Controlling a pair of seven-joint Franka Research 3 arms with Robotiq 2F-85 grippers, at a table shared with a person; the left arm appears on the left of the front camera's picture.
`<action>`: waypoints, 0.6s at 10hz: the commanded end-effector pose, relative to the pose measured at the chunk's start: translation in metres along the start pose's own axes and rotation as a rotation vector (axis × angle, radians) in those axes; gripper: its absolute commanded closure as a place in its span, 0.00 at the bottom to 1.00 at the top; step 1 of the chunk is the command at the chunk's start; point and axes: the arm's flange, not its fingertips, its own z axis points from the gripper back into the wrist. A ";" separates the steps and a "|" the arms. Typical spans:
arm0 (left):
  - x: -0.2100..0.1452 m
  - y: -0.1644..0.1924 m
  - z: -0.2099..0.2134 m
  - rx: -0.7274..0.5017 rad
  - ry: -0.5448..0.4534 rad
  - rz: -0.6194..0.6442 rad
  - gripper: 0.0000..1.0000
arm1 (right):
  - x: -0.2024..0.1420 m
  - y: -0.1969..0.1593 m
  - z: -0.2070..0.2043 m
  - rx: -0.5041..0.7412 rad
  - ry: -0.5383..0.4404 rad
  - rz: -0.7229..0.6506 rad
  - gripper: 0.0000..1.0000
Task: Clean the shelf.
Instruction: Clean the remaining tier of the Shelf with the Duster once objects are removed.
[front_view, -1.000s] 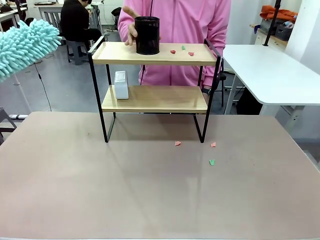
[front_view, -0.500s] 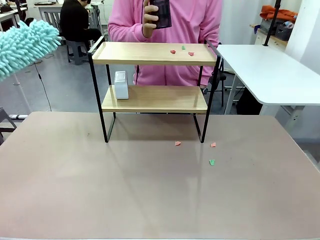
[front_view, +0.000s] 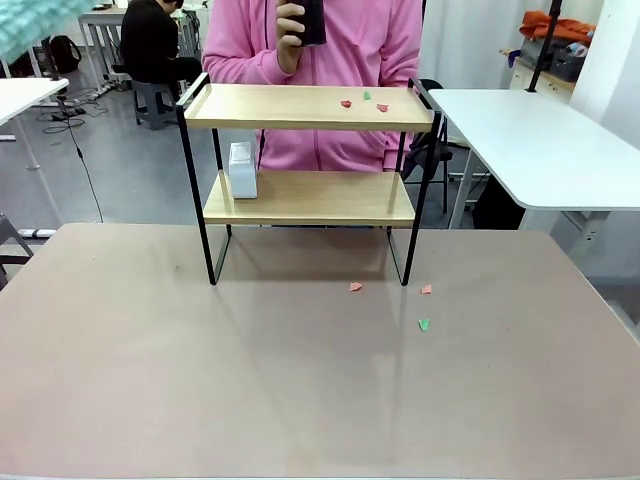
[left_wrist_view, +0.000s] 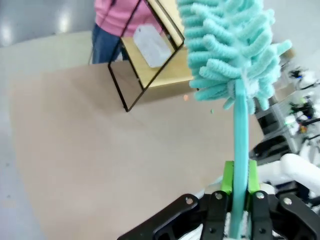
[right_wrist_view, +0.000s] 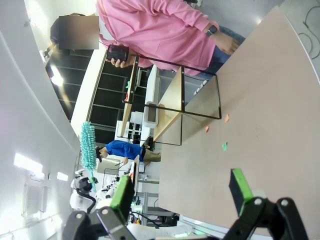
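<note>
The shelf (front_view: 280, 107) sits near the desk's (front_view: 200, 380) far edge, about mid-width. It's two pale wood boards in a skinny black metal frame. The top board has three paper scraps (front_view: 346, 102), red and green, toward its right end. The lower board carries a white box (front_view: 242, 169) at its left end. Three loose scraps (front_view: 423, 324) lie on the matte beige desk by the right legs, and the near half is open desk. Behind the shelf, a person in pink (front_view: 340, 60) holds a black cup (front_view: 310, 20) at chest height. The left hand (left_wrist_view: 240, 179) is pinching the handle of a fluffy teal duster (left_wrist_view: 230, 45). The right hand (right_wrist_view: 181, 191) is spread wide above the desk.
</note>
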 end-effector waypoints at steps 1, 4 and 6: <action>0.035 -0.023 -0.066 0.058 0.115 0.021 0.88 | 0.003 0.001 -0.001 0.023 -0.016 0.026 0.00; 0.027 -0.047 -0.082 0.069 0.112 -0.011 0.88 | 0.003 0.001 -0.001 0.023 -0.016 0.026 0.00; 0.027 -0.047 -0.082 0.069 0.112 -0.011 0.88 | 0.003 0.001 -0.001 0.023 -0.016 0.026 0.00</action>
